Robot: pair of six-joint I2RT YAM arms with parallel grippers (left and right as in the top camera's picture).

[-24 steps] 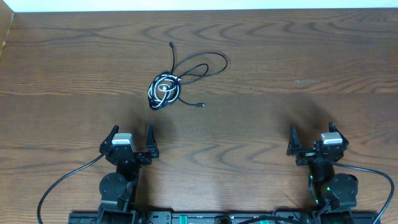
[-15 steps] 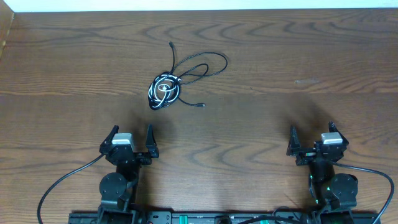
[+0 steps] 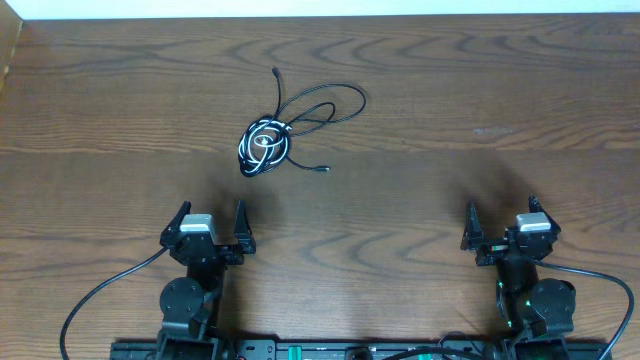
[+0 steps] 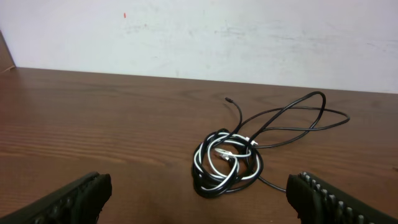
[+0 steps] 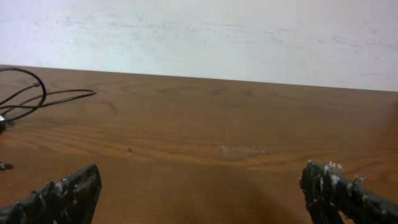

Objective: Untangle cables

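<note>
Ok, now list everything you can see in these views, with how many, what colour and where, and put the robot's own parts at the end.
cables: one tangled bundle, black strands with a white one wound into the coil, on the table ahead of the left gripper. A black loop spreads out to the right of the coil. How many black strands there are cannot be told.
table: one, brown wood grain, fills the overhead view.
wall: one, white, behind the table's far edge.
arm wires: two, black, trailing from the grippers to the near edge.
left gripper: one, black, near edge on the left, open, holding nothing.
right gripper: one, black, near edge on the right, open, holding nothing.
</note>
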